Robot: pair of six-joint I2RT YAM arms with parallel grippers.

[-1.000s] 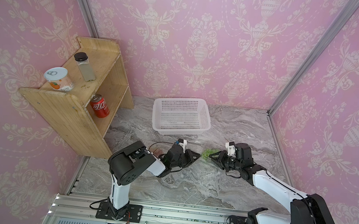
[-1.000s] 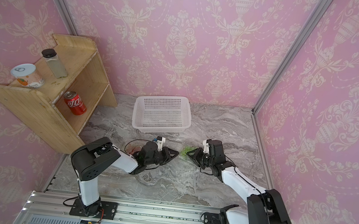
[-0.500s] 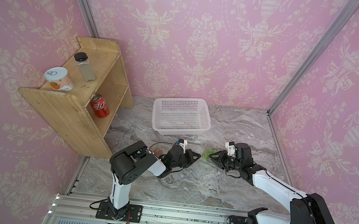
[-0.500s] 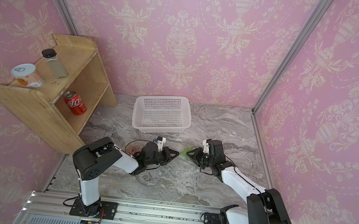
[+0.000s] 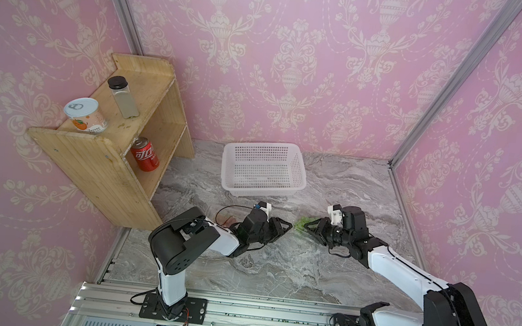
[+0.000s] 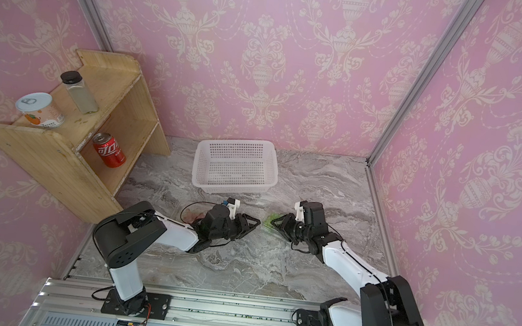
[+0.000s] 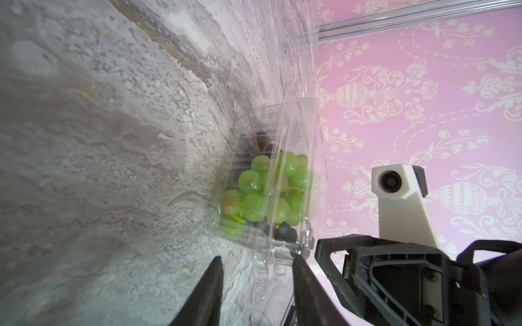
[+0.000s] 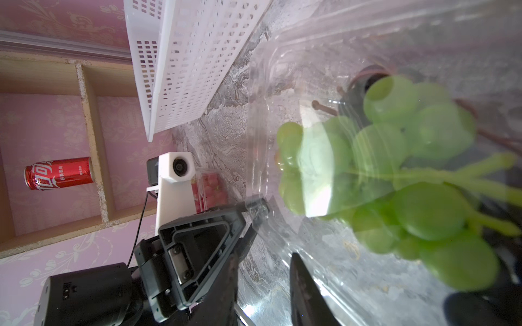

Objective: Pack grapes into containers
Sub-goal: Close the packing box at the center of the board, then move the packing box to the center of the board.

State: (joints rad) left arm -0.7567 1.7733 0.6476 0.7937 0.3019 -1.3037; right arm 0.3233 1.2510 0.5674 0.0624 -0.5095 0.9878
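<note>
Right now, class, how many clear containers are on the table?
2. One container, holding green grapes, lies near the middle of the table; the other, holding red grapes, lies nearer the shelf. The arms may hide more.

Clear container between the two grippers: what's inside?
The clear container holds a light green grape bunch. Some dark berries peek out past it, mostly covered by the green ones; their full extent is hidden.

The green bunch (image 7: 254, 203) hides most of the dark grapes (image 7: 285, 233) in the container (image 7: 302, 121)
</note>
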